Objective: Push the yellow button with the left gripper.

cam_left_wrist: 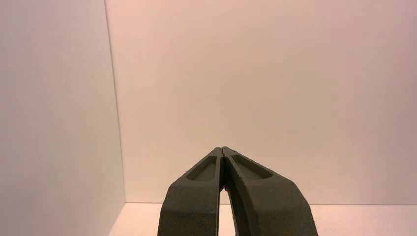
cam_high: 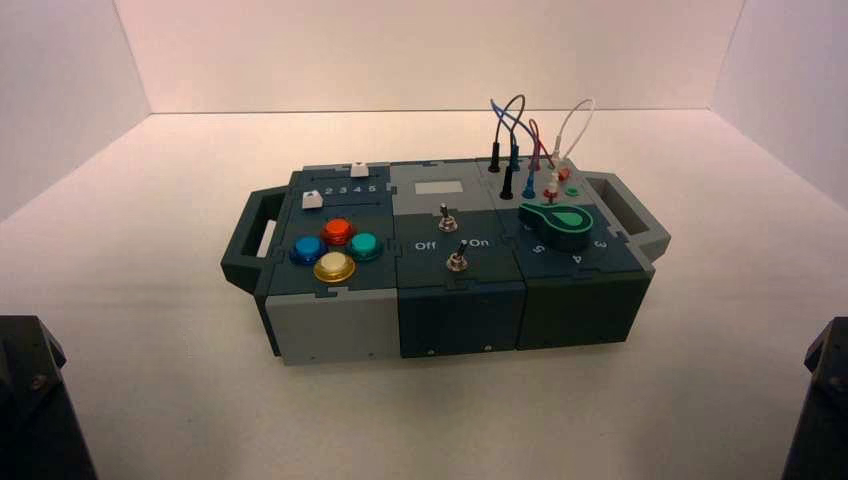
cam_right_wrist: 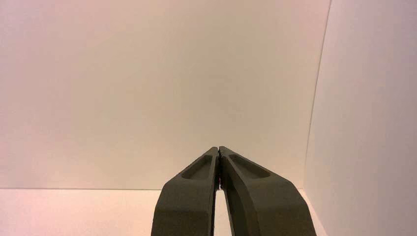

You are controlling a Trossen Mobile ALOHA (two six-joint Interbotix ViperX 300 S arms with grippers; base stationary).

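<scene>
The yellow button (cam_high: 334,267) is the nearest of four round buttons on the box's left module (cam_high: 330,310), with the blue button (cam_high: 306,249), the red-orange button (cam_high: 338,231) and the teal button (cam_high: 364,245) around it. In the high view the left arm's body (cam_high: 35,400) shows, parked at the bottom left corner, far from the box. The left gripper (cam_left_wrist: 222,150) is shut and empty and faces a bare wall. The right arm (cam_high: 822,400) is parked at the bottom right; the right gripper (cam_right_wrist: 218,149) is shut and empty.
The box's middle module has two toggle switches (cam_high: 456,260) beside "Off" and "On" lettering. The right module has a green-and-black knob (cam_high: 558,218) and several plugged wires (cam_high: 520,130). Two white sliders (cam_high: 312,200) sit behind the buttons. Handles (cam_high: 250,232) stick out at both ends. White walls enclose the table.
</scene>
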